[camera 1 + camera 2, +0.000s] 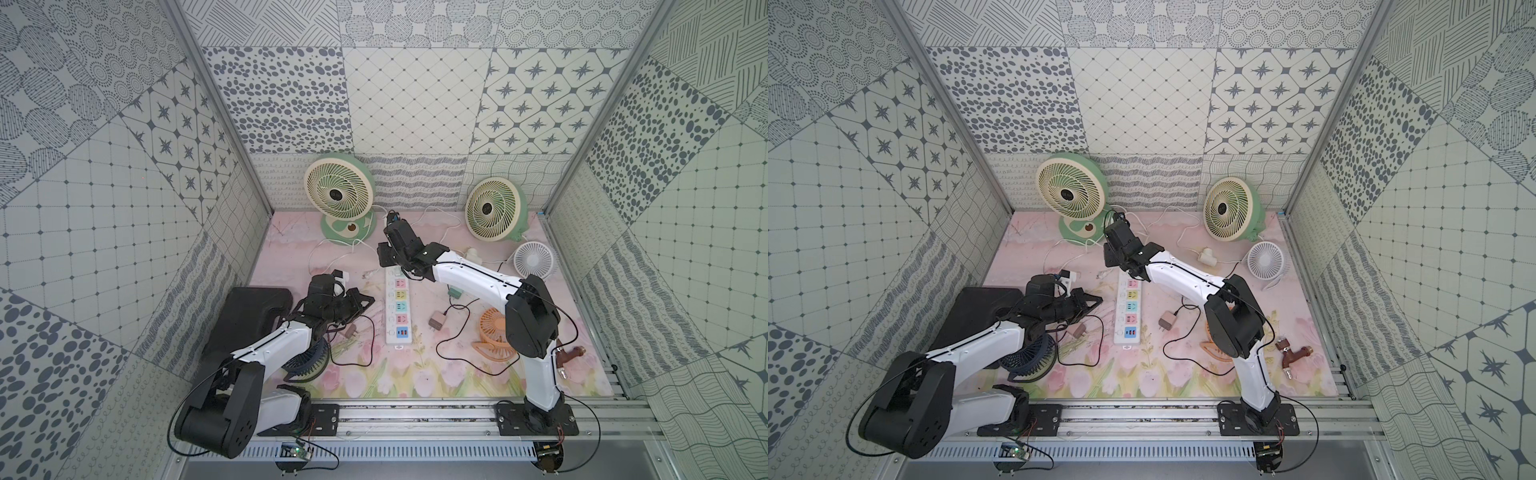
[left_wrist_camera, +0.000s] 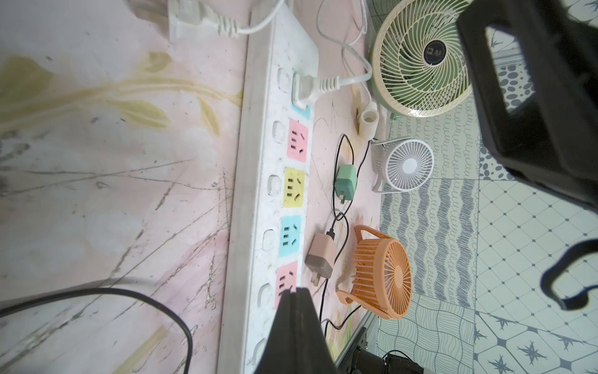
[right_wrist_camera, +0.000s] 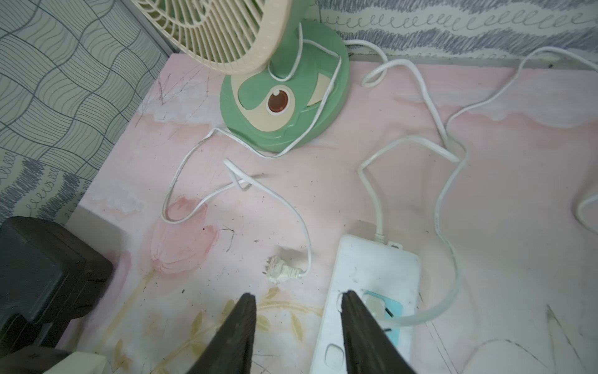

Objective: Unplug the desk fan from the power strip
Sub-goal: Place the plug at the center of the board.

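**Right hand opens over the strip's far end.** On the pink floral worktop [image 1: 286, 253], the right hand [image 3: 297, 294] hangs over the far end of the power strip [image 3: 372, 268]. Its two dark fingers [image 3: 239, 323] are parted to a middling gap with nothing between them. One finger comes down over bare worktop. Its mate comes down over the strip's corner, next to a white plug [image 3: 375, 304] seated in the end socket. Whether that finger touches the strip we cannot tell. The left hand [image 2: 294, 291] is pressed together on nothing, its tip lying over the strip's near end by a pink socket.

In both top views we find the strip lying lengthwise at mid-worktop between the two arms, with its blue USB panel toward the robot's base. There the right arm covers the strip's far end, so we see the seated plug only from the wrists.

The right wrist view shows plainly a second white plug [image 3: 281, 273] lying loose on the worktop just beside the strip, prongs bare. Its cord loops back to the base of a green desk fan [image 3: 284, 97].

The left wrist view gives us the socket row in pink, yellow and blue. Beyond the strip it shows a green charger [image 2: 345, 183], a tan charger [image 2: 320, 259], an orange fan [image 2: 382, 275] and a small white fan [image 2: 407, 165].

Only the top views and the right wrist view take in the black case [image 1: 249, 316] beside the left arm.
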You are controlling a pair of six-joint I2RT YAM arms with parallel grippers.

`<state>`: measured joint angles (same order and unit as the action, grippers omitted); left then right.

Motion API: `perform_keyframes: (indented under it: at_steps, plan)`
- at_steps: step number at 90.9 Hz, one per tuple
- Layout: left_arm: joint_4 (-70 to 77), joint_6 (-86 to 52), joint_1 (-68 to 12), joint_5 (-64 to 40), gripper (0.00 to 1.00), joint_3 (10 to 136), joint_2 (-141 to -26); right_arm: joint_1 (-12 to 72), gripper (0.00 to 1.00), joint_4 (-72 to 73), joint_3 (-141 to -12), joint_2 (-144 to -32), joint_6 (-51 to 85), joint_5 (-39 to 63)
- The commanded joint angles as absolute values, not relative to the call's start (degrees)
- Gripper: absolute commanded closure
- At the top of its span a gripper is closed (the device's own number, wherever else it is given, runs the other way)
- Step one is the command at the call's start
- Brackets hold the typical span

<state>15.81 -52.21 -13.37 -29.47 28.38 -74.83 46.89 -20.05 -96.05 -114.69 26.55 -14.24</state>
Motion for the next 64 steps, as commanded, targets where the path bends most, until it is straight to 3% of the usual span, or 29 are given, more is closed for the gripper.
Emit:
perform_keyframes:
  at_steps: [1, 25, 64]
  plan:
    - [25.9, -54.6, -15.2, -35.6, 1.00, 29.7, -79.6, 47.6, 0.54, -17.4, -90.4, -112.5, 28.0, -20.5]
    - [32.9, -58.1, -18.8, -38.7, 1.00, 32.3, -89.1, 48.3, 0.54, -14.5, -84.8, -112.4, 30.4, -23.5]
    - [35.2, -58.9, -21.2, -39.6, 1.00, 34.2, -94.8, 47.6, 0.58, -13.4, -88.3, -119.2, 30.4, -23.3]
